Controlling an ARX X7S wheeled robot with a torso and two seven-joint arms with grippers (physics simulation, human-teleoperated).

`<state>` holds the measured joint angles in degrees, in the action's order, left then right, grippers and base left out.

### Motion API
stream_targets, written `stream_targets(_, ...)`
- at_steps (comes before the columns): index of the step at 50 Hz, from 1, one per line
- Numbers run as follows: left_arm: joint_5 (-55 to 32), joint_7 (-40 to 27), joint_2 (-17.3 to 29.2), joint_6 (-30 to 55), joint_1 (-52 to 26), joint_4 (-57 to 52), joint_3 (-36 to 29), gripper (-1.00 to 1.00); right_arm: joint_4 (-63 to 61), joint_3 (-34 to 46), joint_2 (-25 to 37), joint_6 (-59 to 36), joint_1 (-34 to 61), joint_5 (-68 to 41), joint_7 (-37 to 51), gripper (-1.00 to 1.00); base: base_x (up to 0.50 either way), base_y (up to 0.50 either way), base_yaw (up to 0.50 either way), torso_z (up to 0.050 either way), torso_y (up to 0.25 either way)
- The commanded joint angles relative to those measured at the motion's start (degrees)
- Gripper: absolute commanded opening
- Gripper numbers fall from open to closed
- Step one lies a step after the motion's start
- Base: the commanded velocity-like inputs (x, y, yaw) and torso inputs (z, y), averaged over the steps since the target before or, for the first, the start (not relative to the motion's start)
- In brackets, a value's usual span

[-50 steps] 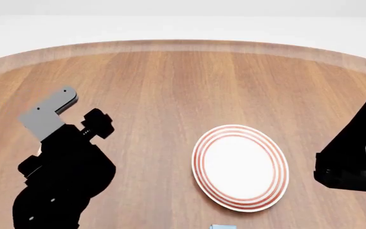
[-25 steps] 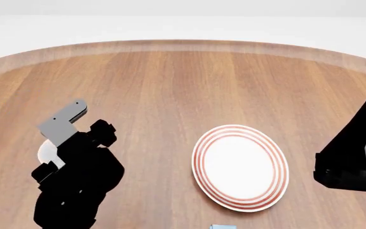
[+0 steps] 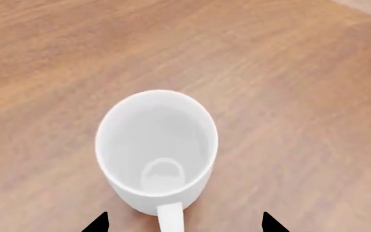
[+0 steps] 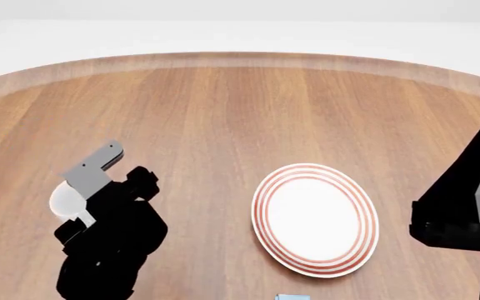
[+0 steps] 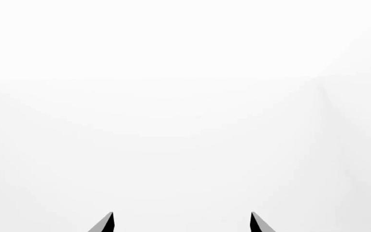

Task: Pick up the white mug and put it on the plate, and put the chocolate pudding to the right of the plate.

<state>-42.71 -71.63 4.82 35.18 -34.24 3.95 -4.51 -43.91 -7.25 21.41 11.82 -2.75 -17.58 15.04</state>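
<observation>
Wood table, w/ 1 white mug, 1 plate and 1 pudding carton barely peeking in at the near edge. Mug's far left, upright, mouth up, mostly hidden under the left arm in the head view; wrist cam shows its handle pointing back at the left gripper. That one's spread wide, tips either side of the handle, not gripping anything. Plate's flat, center-right. Right gripper is open too, holding nothing, facing blank white.

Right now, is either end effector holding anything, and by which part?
Nothing is held. The left end effector is open above the plain glossy white ceramic mug; the right end effector is open and empty.
</observation>
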Motion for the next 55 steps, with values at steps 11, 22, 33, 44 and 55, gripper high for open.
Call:
stream_targets(11,1.6,5.0,-0.3,-4.8,0.3,6.7,-0.3,1.0,-0.1,-0.8,-0.8,0.0,-0.4,1.2,-1.2,1.0,0.0,0.0,0.0,0.0,0.0)
stream_targets(22,1.4,5.7,0.0,-6.4,0.9,9.7,-0.5,1.0,0.1,-0.4,-0.6,-0.2,-0.2,1.3,-1.1,1.0,0.0,0.0,0.0,0.0,0.0)
stream_targets(33,1.6,6.8,0.2,-8.1,0.3,12.8,-1.2,1.0,0.1,-0.3,-0.3,-0.3,-0.2,1.3,-0.9,1.0,0.0,0.0,0.0,0.0,0.0)
stream_targets(44,2.1,8.6,0.4,-9.8,-0.6,16.9,-2.1,1.0,0.2,0.1,-0.2,-0.3,-0.3,1.3,-0.8,1.0,0.0,0.0,0.0,0.0,0.0)
stream_targets(55,2.5,10.1,0.3,-11.9,-1.2,21.4,-2.5,1.0,0.5,0.5,-0.1,-0.2,-0.2,1.5,-0.7,1.0,0.0,0.0,0.0,0.0,0.0)
